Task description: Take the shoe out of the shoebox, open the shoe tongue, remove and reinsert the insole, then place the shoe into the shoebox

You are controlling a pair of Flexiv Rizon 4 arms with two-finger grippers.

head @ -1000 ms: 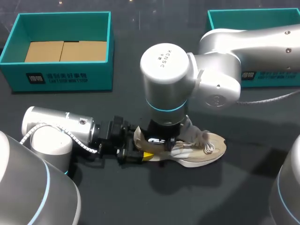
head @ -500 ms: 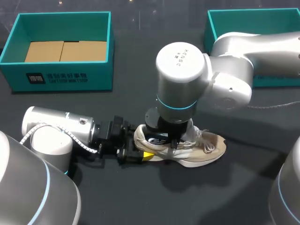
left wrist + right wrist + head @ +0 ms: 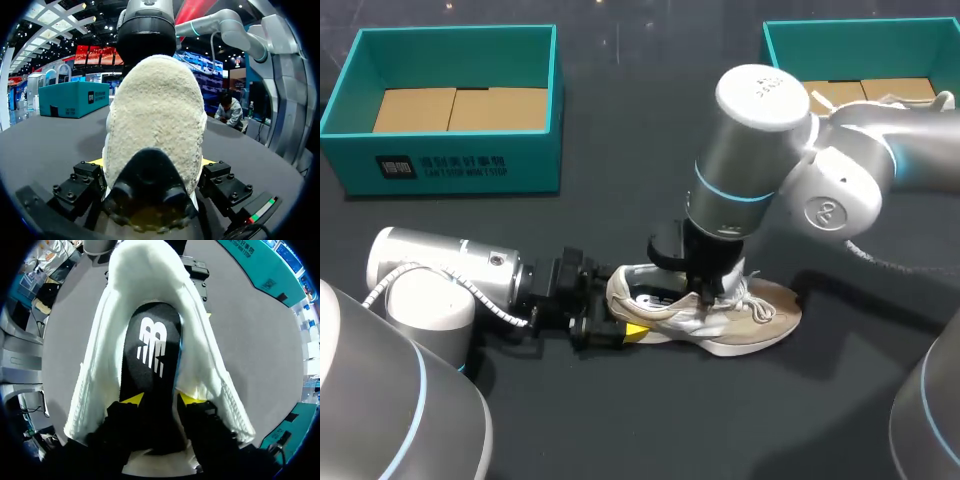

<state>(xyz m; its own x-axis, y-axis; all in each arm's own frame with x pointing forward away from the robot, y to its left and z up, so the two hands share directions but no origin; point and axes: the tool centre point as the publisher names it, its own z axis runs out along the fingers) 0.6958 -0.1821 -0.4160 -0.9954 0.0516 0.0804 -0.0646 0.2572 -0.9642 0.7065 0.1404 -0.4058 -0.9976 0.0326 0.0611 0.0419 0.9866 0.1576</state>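
A beige and white shoe (image 3: 760, 320) lies on its sole on the dark table, toe to the right. My left gripper (image 3: 620, 325) is shut on its heel; in the left wrist view the fuzzy heel (image 3: 155, 110) fills the space between both fingers (image 3: 82, 182). My right gripper (image 3: 705, 292) points down into the shoe's mouth, just behind the laces. In the right wrist view it (image 3: 161, 400) is open, its yellow tips resting apart on the black insole (image 3: 152, 350), which lies flat inside the white lining (image 3: 95, 375).
A teal shoebox (image 3: 455, 165) with a cardboard floor stands at the back left. A second teal box (image 3: 775, 50) stands at the back right, partly behind my right arm. Bare tabletop lies in front of the shoe.
My right arm has swung to the right and its gripper has gone from nearly shut to open over the insole. The shoe and the left gripper have stayed put.
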